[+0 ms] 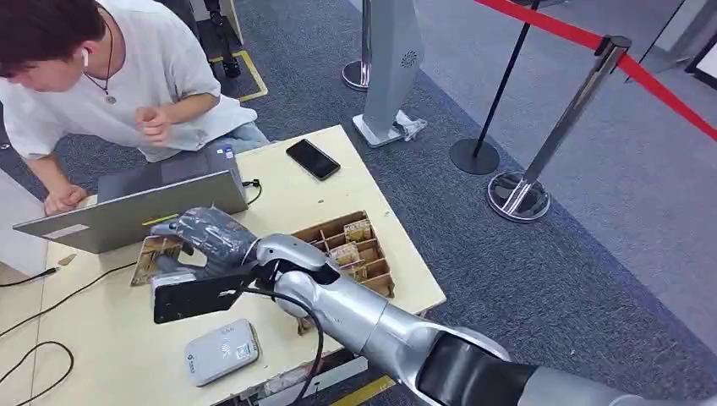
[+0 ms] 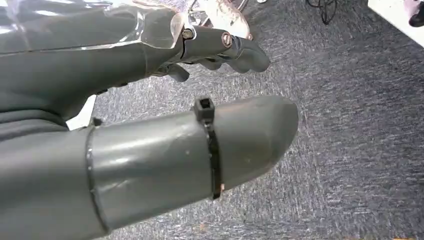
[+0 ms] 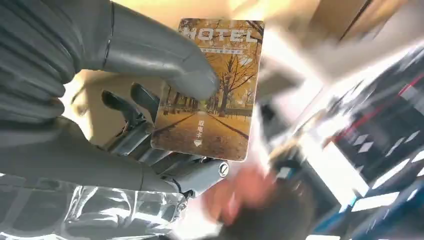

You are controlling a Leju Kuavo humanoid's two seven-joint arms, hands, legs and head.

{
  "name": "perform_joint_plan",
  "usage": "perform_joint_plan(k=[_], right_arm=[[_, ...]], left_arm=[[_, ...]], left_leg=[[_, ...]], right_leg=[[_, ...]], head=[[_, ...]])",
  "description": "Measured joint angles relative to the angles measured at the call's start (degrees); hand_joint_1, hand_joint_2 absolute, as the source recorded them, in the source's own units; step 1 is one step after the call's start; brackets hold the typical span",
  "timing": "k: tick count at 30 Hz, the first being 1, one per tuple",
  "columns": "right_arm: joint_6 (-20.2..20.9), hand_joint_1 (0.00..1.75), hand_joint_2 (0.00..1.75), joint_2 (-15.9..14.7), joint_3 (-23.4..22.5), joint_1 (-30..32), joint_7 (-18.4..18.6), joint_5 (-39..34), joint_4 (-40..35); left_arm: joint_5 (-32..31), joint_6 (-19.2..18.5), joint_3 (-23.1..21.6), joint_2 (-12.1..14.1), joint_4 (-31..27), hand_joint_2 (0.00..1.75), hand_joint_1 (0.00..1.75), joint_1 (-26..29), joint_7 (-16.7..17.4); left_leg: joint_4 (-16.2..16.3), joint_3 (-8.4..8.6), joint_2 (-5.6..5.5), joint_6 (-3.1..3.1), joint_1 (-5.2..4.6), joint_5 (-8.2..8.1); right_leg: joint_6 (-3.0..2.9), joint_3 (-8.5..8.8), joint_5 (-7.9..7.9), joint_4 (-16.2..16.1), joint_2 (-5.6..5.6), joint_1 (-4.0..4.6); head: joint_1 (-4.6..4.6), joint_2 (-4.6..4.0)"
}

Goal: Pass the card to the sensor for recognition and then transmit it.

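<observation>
Holding the hotel card point(image 3: 207, 90) up in the right hand point(image 3: 125, 115), above the surface point(image 1: 110, 355).
Thumb-and-finger pinch looks thin; swinging toward the sensor point(image 1: 221, 351) could slip it loose.

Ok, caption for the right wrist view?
Right hand pinches a hotel card between thumb and fingers.

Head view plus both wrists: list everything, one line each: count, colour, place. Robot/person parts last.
hotel card: 1, autumn orange, pinched in right hand
card reader: 1, grey, table's near edge
card organiser: 1, brown, on table beside right arm
laptop: 1, grey, table's far side
phone: 1, black, far table corner
table: 1, pale wood
stanchions: 3, metal, red belt, on carpet
person: 1, white shirt, behind laptop
right hand: grey, above table
left hand: grey, over carpet
</observation>
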Motion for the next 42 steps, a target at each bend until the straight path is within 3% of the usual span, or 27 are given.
perform_joint_plan(k=[9,21,30,35,42], right_arm=[[5.16,1.75,1.75,0.04,4.96,-0.34,-0.33,-5.78,3.68],[4.66,1.75,1.75,0.83,8.76,-1.48,-0.33,-6.58,10.36],[1.71,1.75,1.75,2.23,13.88,-2.6,5.03,-4.24,18.43],[-0.7,1.75,1.75,3.13,16.92,-3.15,6.47,-2.04,24.61],[-1.07,1.75,1.75,4.02,19.65,-3.97,8.15,0.39,30.01]], left_arm=[[-0.07,-0.11,0.0,0.04,0.0,0.0,0.0,-0.03,0.7],[-0.07,-0.11,0.0,0.04,0.0,0.0,0.0,-0.02,0.74],[-0.35,-0.09,0.0,0.04,0.0,0.0,0.0,-0.03,1.36],[-0.79,-0.35,0.0,0.04,0.0,0.0,0.0,-0.03,1.42],[-0.94,-0.35,0.0,0.04,0.0,0.0,0.0,-0.02,1.68]], left_leg=[[0.0,0.0,-0.01,0.01,0.0,0.0],[0.0,-0.01,-0.02,0.01,0.0,0.0],[0.0,-0.01,-0.02,0.01,0.0,0.0],[0.0,-0.01,-0.02,0.01,0.0,0.0],[0.0,-0.01,-0.02,0.01,0.0,0.0]], right_leg=[[0.0,0.02,0.01,0.0,-0.01,0.0],[0.0,0.02,0.0,0.0,-0.01,0.0],[0.0,0.02,0.0,0.0,-0.01,0.0],[0.0,0.02,0.0,0.0,-0.02,0.0],[0.0,0.02,0.0,0.0,-0.01,0.0]], head=[[0.0,0.0],[0.02,0.0],[0.02,0.0],[0.04,0.0],[0.02,0.0]])
